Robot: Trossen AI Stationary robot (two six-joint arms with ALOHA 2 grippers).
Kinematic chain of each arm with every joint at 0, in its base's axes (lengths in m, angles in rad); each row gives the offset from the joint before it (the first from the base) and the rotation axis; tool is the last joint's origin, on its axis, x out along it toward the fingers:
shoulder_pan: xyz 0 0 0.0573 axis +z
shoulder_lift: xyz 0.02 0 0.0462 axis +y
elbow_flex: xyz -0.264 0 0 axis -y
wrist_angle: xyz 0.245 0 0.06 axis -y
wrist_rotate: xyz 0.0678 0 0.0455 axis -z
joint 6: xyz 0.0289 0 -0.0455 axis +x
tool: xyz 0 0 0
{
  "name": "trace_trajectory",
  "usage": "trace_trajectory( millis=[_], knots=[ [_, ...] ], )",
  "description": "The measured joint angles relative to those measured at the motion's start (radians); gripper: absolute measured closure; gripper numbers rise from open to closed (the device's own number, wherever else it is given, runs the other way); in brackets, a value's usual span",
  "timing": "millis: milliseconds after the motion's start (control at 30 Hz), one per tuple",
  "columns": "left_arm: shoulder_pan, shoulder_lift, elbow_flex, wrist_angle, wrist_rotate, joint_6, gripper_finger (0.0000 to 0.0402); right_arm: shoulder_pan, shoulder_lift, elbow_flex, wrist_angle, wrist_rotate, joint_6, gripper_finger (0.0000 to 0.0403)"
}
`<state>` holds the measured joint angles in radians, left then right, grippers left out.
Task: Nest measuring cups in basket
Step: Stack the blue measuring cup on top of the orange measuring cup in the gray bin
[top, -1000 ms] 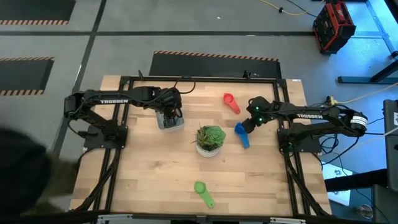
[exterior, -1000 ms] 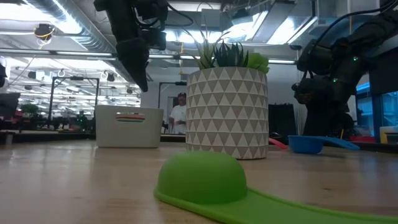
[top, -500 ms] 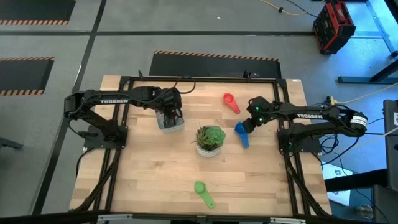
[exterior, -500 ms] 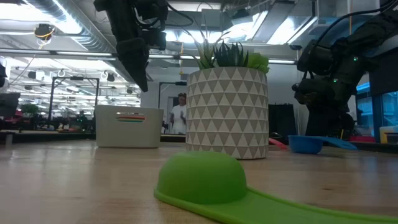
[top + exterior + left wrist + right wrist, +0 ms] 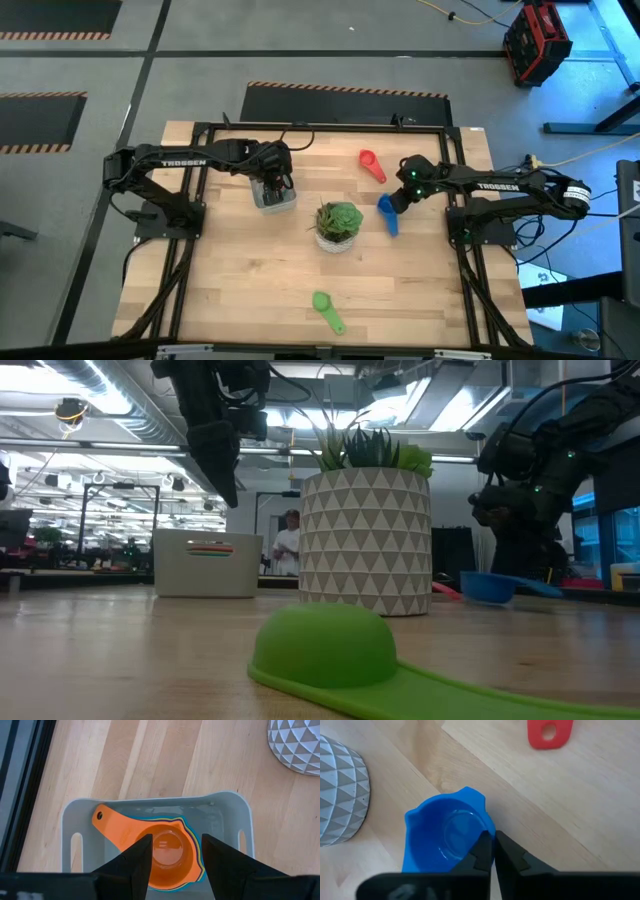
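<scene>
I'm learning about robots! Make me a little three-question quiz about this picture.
1. True or false: the right gripper is shut on the blue cup.
2. Which cup lies on top in the basket? A) purple B) orange C) red
3. Fill in: the green cup lies alone near the table's ____ edge, on the near side of the plant.

Key: 1 true. 2 B, the orange cup, under the open left gripper. 3 front.

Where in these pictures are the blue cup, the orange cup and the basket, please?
blue cup (image 5: 445,837), right wrist view, inside of the bowl.
orange cup (image 5: 167,850), left wrist view, inside of the bowl.
basket (image 5: 227,805), left wrist view, rim at a corner.
</scene>
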<state>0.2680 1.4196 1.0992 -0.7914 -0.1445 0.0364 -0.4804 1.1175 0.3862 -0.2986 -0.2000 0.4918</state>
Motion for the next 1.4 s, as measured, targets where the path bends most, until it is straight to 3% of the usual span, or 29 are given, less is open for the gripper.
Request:
trace_trajectory(
  millis=[333,633,1000,1200,1400],
  knots=[
    [0.0,0.0,0.0,0.0,0.0,0.0,0.0239,0.0,0.0,0.017,0.103,-0.009,-0.085,0.0392],
    [0.0,0.0,0.0,0.0,0.0,0.0,0.0239,0.0,0.0,0.196,0.013,-0.006,-0.306,0.0392],
    [0.0,0.0,0.0,0.077,0.0,0.0,0.024,0.0,0.0,0.455,-0.078,0.161,-0.578,0.0392],
    [0.0,0.0,0.0,0.217,0.0,0.0,0.024,0.0,0.0,0.48,0.094,0.295,-0.548,0.0392],
    [0.0,0.0,0.0,0.374,0.0,0.0,0.0239,-0.002,0.0,0.464,0.35,0.316,-0.426,0.0392]
  ],
)
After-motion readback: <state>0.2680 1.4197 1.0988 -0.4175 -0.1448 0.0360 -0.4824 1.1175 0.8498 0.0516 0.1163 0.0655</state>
